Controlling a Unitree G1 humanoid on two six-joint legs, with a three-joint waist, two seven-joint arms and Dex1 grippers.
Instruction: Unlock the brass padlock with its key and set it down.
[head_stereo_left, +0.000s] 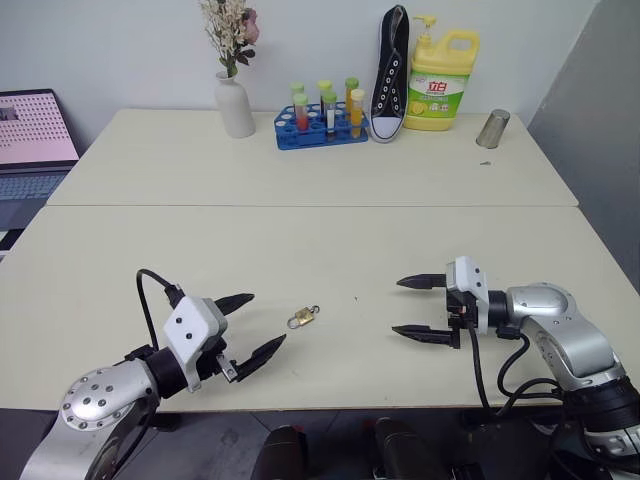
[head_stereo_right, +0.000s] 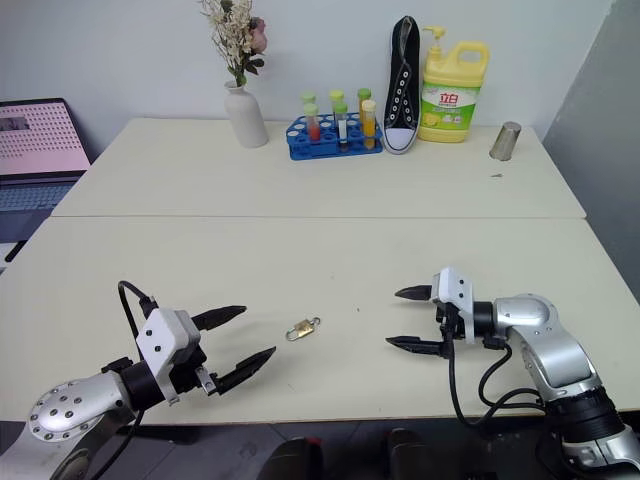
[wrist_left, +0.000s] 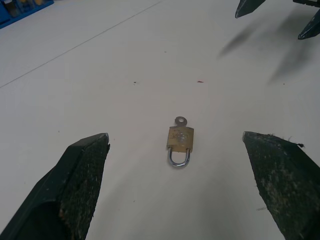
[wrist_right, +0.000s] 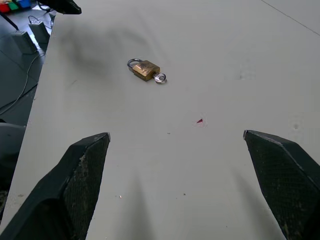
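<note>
Padlock (head_stereo_left: 300, 320) is what you have lying flat on the tabletop (head_stereo_left: 330, 230), between your two end effectors, much nearer the left one, and touched by neither. Your left end effector (head_stereo_left: 252, 324) hangs just beside it with its fingers spread wide and nothing between them. Your right end effector (head_stereo_left: 415, 307) sits further off on the other side, pointing back toward the lock, jaws likewise fully apart and empty. In the left wrist view you see the brass body with its silvery shackle closed and turned toward that end effector, and the key (wrist_left: 180, 121) sticking out of the opposite end, its ring head showing. Further out, along the back edge of the tabletop, you have a white vase (head_stereo_left: 236, 105) of dried flowers, a blue rack (head_stereo_left: 322, 128) of coloured tubes, a black sneaker (head_stereo_left: 390, 75) stood on end, a yellow bottle (head_stereo_left: 440, 80) and a metal cup (head_stereo_left: 493, 129). A laptop (head_stereo_left: 35, 140) sits off to the left.
</note>
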